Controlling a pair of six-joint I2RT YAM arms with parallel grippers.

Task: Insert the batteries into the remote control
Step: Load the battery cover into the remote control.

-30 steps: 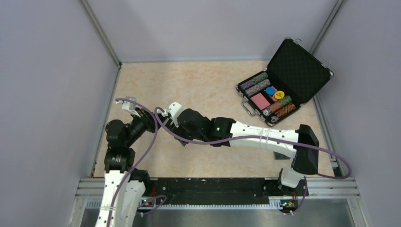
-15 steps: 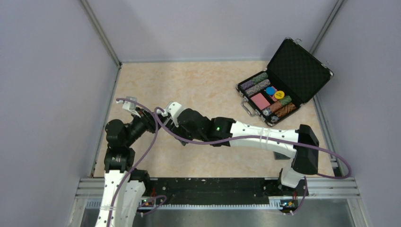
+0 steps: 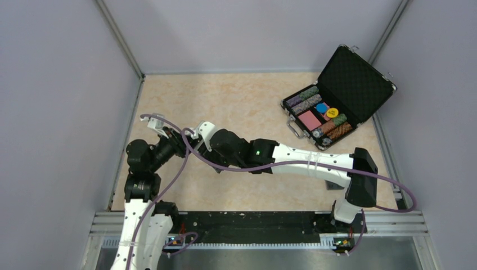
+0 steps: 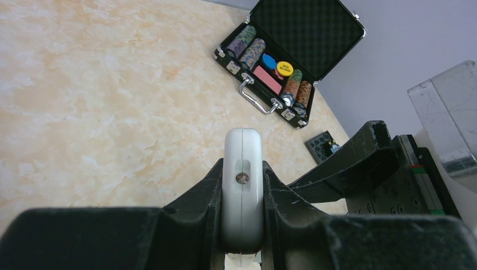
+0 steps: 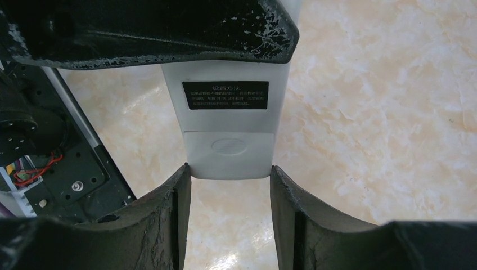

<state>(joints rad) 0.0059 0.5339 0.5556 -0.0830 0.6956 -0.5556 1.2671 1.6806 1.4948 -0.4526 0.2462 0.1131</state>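
1. White plastic back facing the lens, the remote [image 5: 228, 112] sits at the centre of the right wrist view, held above the marbled counter [image 5: 394, 84]. In the left wrist view it shows edge-on at lower centre.
2. The left hand [image 4: 242, 169] is clenched on the remote, one finger pressed to each side.
3. The right hand [image 5: 229, 174] straddles the remote's lower end, with its fingers [image 5: 180, 214] at the corners of the battery cover [image 5: 228, 154]. I cannot tell whether they are pressing or merely alongside.
4. The cover is still on and no batteries are in view, so the step in hand looks like opening the compartment. The next move likely calls for gripping the cover's edges and sliding it towards the bottom of the frame while the left hand holds firm.
5. A black label [image 5: 225, 94] above the cover is headed 设置方法; its smaller lines are too fine to read.
6. An open chip case [image 4: 315, 34] lies at the upper centre of the left wrist view, and its yellow chip [image 4: 285, 68] reads BIG BLIND.
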